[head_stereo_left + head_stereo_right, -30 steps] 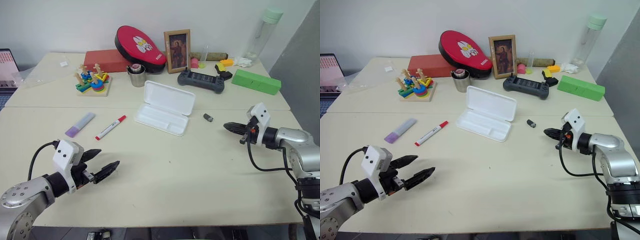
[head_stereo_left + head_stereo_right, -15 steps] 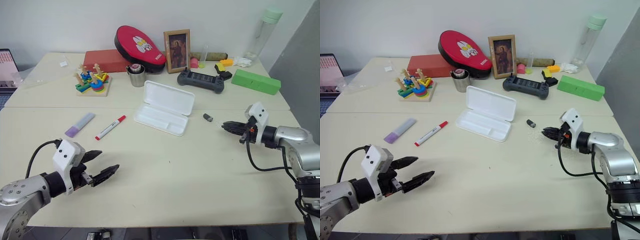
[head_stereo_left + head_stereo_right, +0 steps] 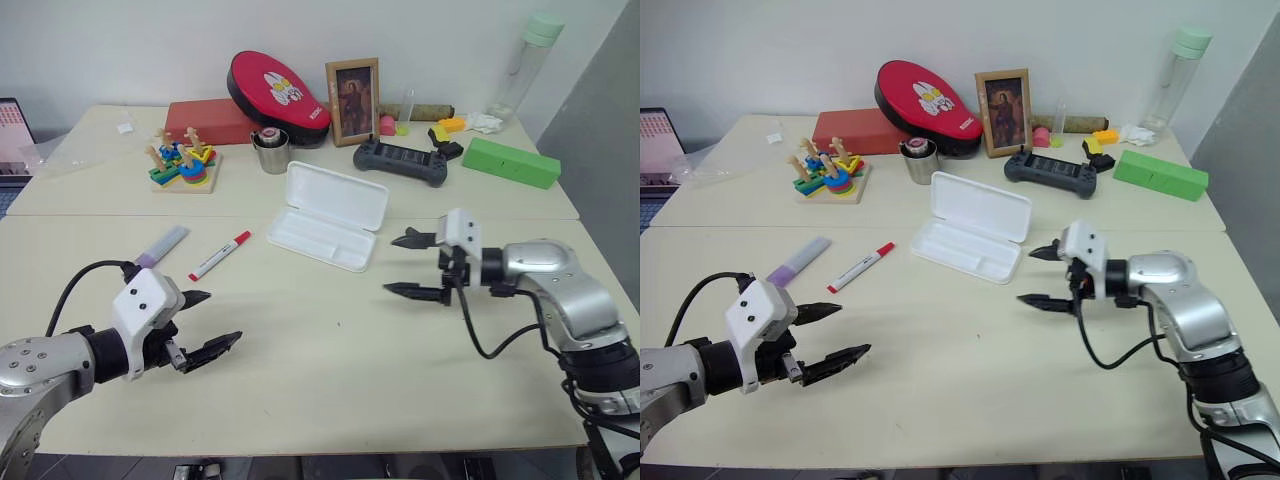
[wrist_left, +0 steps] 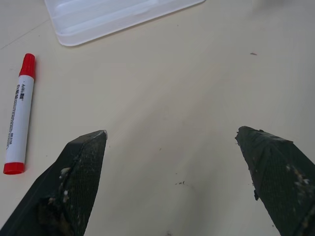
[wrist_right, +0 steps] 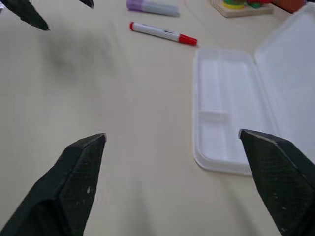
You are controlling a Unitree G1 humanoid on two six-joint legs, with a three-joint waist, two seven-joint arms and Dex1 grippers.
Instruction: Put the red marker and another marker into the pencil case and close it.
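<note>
The red marker [image 3: 221, 256] lies on the table left of the pencil case [image 3: 330, 215], which sits open with its lid up at the back and its tray empty. Further left lies the purple highlighter [image 3: 160, 248]. My left gripper [image 3: 224, 317] hovers open near the front left of the table, below the red marker [image 4: 18, 113], with nothing between its fingers. My right gripper [image 3: 389, 264] is open and empty just right of the case's front corner, pointing left across the case [image 5: 221, 113] toward the marker [image 5: 163, 33] and highlighter [image 5: 151, 7].
At the back stand a wooden stacking toy [image 3: 183, 165], a metal cup [image 3: 271, 152], a red box [image 3: 212, 120], a red pad [image 3: 280, 90], a picture frame [image 3: 354, 88], a game controller [image 3: 402, 160], a green box [image 3: 512, 162] and a tall bottle [image 3: 528, 65].
My right gripper has opened and swung left, ending close to the case's right end. The left gripper has rolled a little and stays about where it was.
</note>
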